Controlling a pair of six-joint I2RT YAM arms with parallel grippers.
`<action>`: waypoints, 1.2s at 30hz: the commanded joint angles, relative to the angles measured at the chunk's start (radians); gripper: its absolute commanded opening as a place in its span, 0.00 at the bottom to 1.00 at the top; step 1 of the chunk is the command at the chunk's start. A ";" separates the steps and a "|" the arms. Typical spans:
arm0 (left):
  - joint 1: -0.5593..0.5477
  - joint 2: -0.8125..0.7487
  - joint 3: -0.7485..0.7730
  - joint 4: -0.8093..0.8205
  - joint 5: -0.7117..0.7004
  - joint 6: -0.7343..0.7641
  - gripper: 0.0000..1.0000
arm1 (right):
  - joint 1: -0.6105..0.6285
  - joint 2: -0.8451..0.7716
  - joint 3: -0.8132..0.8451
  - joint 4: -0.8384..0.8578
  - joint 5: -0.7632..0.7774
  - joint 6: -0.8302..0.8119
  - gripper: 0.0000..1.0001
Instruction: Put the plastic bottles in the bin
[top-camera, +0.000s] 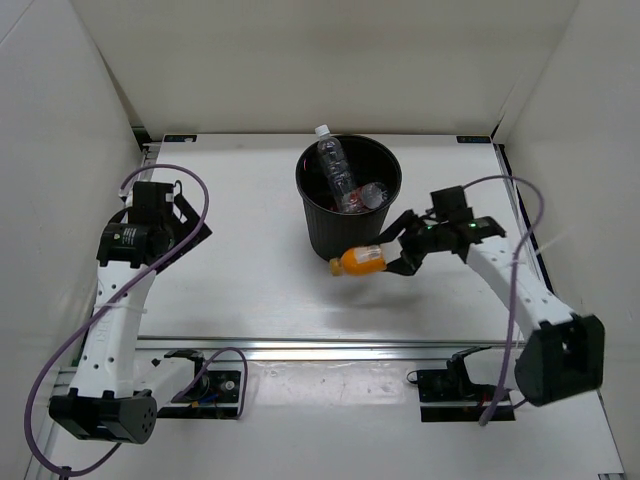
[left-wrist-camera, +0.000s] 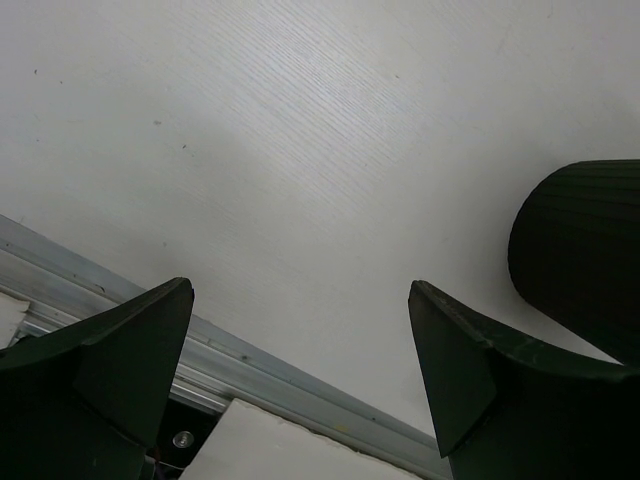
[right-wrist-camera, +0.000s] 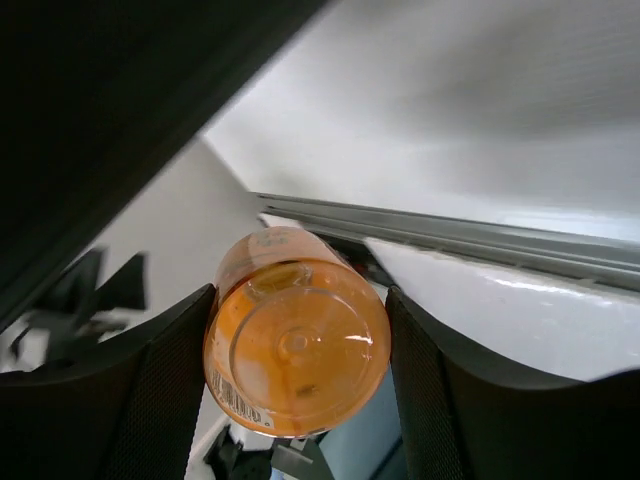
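Squat orange plastic bottle (top-camera: 362, 261): held sideways, clamped by its base end in the right pincer (top-camera: 388, 258), just at the near side of the black round plastic bin (top-camera: 318, 225). Clear plastic bottles (top-camera: 340, 172): inside the bin. Left pincer (left-wrist-camera: 300, 300): spread wide, empty, well left of the bin.

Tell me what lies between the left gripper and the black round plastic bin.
Only bare white table, as the top view shows; the left gripper and the bin stand apart with nothing between them.
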 joint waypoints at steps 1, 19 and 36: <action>0.006 -0.002 -0.007 0.034 -0.029 -0.025 1.00 | -0.055 -0.138 0.142 -0.243 -0.031 -0.070 0.40; 0.016 0.025 -0.064 0.132 0.065 -0.068 1.00 | -0.153 0.433 1.145 -0.452 0.163 -0.332 1.00; 0.034 -0.051 -0.158 -0.125 -0.390 -0.334 1.00 | -0.380 0.096 0.885 -0.422 0.274 -0.487 1.00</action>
